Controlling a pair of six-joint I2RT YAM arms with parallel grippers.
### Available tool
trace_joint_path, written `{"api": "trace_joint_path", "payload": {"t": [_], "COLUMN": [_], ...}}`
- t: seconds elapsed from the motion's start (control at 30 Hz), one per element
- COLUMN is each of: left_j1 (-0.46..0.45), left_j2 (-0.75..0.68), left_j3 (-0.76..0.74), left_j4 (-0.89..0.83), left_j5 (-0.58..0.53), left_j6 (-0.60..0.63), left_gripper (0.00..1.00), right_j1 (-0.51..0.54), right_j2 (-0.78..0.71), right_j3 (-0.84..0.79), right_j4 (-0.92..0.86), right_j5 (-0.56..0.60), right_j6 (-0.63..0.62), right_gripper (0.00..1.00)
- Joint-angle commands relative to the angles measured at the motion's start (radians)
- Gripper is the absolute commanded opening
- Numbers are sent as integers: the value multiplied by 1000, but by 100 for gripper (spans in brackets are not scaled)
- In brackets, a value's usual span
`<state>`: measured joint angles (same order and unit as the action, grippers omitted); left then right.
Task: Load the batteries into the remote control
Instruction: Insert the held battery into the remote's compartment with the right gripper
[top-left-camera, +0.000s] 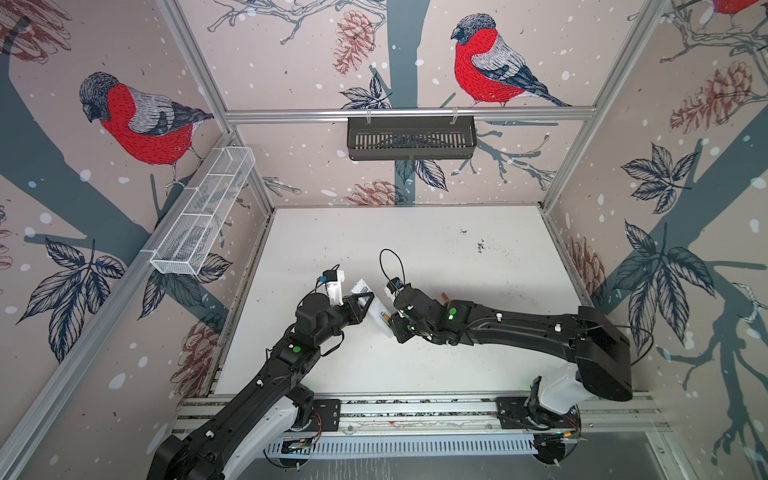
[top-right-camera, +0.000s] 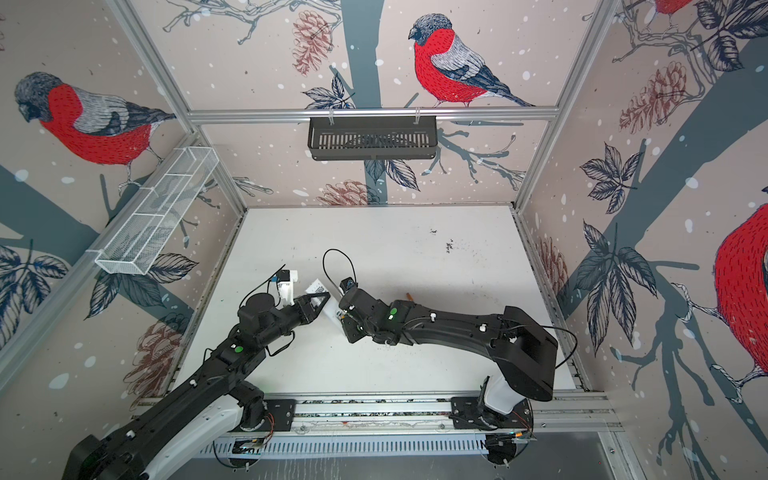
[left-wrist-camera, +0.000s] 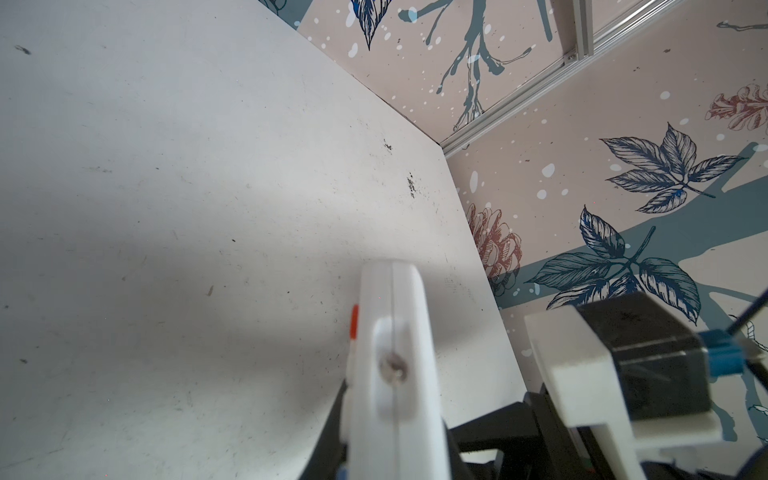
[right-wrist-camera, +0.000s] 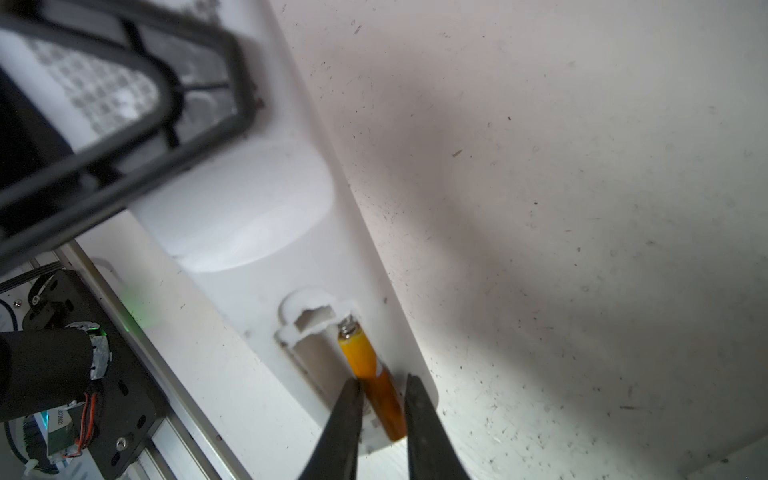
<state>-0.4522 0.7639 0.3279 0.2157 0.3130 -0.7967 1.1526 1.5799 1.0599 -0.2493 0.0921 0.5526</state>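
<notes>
Both arms reach inward and meet over the near middle of the table (top-left-camera: 415, 249). The left gripper (top-left-camera: 362, 302), wrist bent rightward, is clamped across the remote (right-wrist-camera: 249, 199) and holds it tilted with its back showing. The right gripper (right-wrist-camera: 382, 380) points leftward at the remote's lower end, tips slightly apart either side of a battery (right-wrist-camera: 363, 359) lying in the open compartment (right-wrist-camera: 311, 357). Whether they pinch it I cannot tell. Another battery (top-left-camera: 444, 297) lies on the table just behind the right arm.

No legible text, not even on the remote control (top-left-camera: 360, 287).
</notes>
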Motion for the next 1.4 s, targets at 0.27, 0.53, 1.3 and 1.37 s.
{"api": "trace_joint_path", "payload": {"t": [0.27,0.53,1.3,1.37], "left_j1": [24,50,100,114], "left_j2": [4,9,-24,-34], "left_j3": [11,10,13,12], "left_j4": [14,25,29,26], "left_j5": [38,72,210,227], "left_j6": [-13,-31,-77,-81], "left_gripper": [0,0,0,0], "right_j1": [12,26,22,22], "right_j2": [0,17,45,50], "right_j3": [9,17,38,40], "right_j4": [-11,-17,11,17], "right_j5": [28,30,57,46], "right_j6": [-28,-40,-81,-86], "right_gripper": [21,21,12,12]}}
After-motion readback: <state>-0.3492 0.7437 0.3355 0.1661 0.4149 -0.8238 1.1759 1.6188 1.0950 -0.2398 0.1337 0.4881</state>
